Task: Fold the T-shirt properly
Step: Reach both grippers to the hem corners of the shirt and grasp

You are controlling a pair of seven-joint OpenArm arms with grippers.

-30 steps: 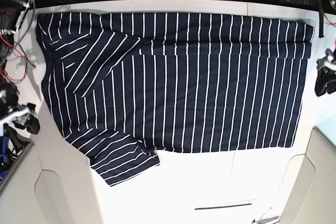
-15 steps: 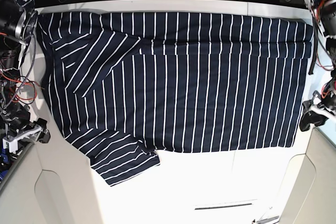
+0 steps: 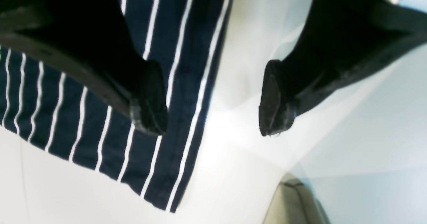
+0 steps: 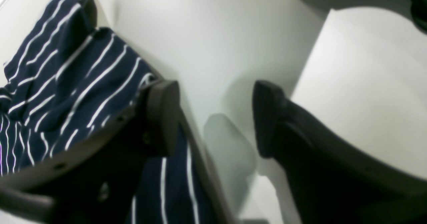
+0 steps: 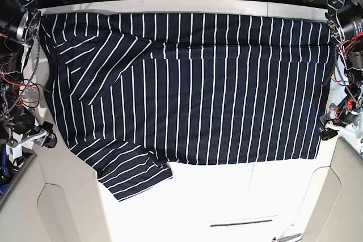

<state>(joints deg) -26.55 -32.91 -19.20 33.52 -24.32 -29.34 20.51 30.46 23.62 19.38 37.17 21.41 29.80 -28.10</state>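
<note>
T-shirt point(image 5: 187, 89) lies flat across the white table point(image 5: 227, 196), filling most of the width, far edge at the table's far side. Progress looks early-to-mid: the far strip seems folded over (a straight horizontal edge runs across the upper body in the base view) and the far-left sleeve looks tucked diagonally onto the body; the near-left sleeve point(image 5: 133, 174) sticks out unfolded toward the near edge. So I'd say one long fold is done, the near side and the cross folds are left. Left gripper point(image 3: 213, 97) is released, jaws wide apart, nothing between them; in the left wrist view one finger sits over the striped cloth, the other over bare table, straddling the shirt's right hem edge close to the near-right corner. Can't tell if it touches the cloth. In the base view it sits at the right edge, level with the shirt's near-right corner. Right gripper point(image 4: 213, 117) is also spread open and empty, one finger over the cloth at the shirt's left edge, the other over bare table. In the base view it's at the left, beside the near-left part of the body. My read: both arms are lined up to pinch the near corners, no grasp made yet.
</note>
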